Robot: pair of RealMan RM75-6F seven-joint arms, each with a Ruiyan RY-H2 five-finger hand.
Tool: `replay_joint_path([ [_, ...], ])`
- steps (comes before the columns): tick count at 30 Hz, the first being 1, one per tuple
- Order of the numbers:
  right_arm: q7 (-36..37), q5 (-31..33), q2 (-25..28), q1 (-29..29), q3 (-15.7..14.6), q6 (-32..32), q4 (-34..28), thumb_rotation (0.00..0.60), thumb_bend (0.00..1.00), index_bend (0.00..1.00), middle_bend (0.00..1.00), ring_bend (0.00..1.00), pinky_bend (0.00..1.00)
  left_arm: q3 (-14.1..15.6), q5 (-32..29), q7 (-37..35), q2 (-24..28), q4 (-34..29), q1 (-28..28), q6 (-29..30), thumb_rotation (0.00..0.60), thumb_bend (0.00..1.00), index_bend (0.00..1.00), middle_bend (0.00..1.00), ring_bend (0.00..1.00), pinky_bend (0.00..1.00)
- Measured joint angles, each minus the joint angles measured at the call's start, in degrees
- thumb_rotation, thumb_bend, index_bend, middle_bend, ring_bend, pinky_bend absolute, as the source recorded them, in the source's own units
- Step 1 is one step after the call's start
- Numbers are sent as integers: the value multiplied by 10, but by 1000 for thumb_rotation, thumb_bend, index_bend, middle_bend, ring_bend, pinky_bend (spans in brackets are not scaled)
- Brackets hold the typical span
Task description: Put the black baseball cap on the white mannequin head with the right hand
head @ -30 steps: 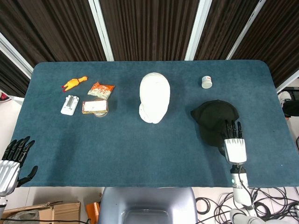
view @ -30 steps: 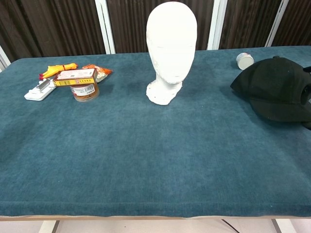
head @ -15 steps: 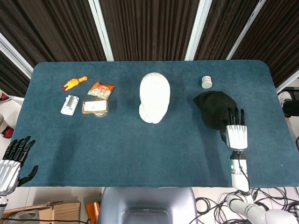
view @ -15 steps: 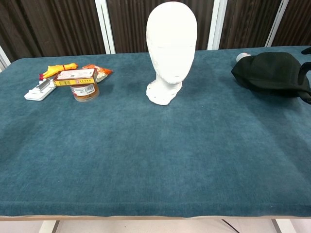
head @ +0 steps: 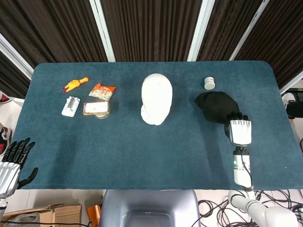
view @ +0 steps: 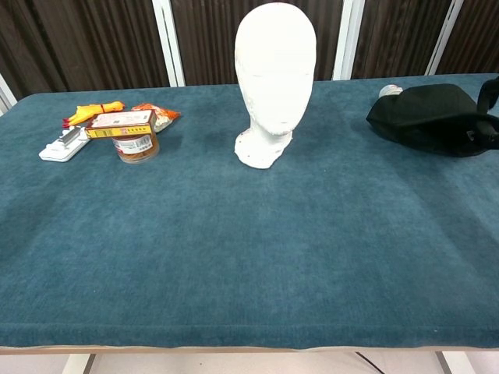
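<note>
The white mannequin head [head: 156,99] stands upright at the middle of the blue table [head: 156,151], facing the robot [view: 274,78]. The black baseball cap [head: 216,106] is to its right, bunched and lifted slightly off the cloth in the chest view [view: 427,119]. My right hand [head: 238,127] grips the cap's near right side with its fingers curled into the fabric; in the chest view only dark fingers [view: 488,95] show at the right edge. My left hand [head: 11,162] hangs off the table's near left corner, fingers spread, holding nothing.
A small white jar [head: 209,83] lies on its side just behind the cap. At the back left lie a yellow rubber chicken [head: 75,84], an orange snack packet [head: 102,90], a white device [head: 70,106] and a box atop a jar [head: 96,108].
The right hand has closed on the cap, raised it off the table and carried it away from the robot. The cap now looks folded and smaller. The left hand has stayed put.
</note>
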Motion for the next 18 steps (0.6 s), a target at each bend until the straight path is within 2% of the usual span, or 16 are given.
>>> replay_joint_path([
  [6, 4, 1, 7, 4, -3, -1, -4, 600, 494, 926, 707, 700, 909, 0, -1, 0, 0, 0, 0, -2, 600, 385, 0, 0, 0, 2],
  [13, 21, -1, 13, 8, -3, 9, -1, 600, 494, 953, 740, 746, 986, 0, -1, 0, 0, 0, -2, -4, 600, 386, 0, 0, 0, 2],
  [18, 30, -9, 20, 11, -3, 37, 7, 600, 493, 953, 741, 748, 991, 0, -1, -1, 0, 1, -3, -6, 600, 385, 0, 0, 0, 1],
])
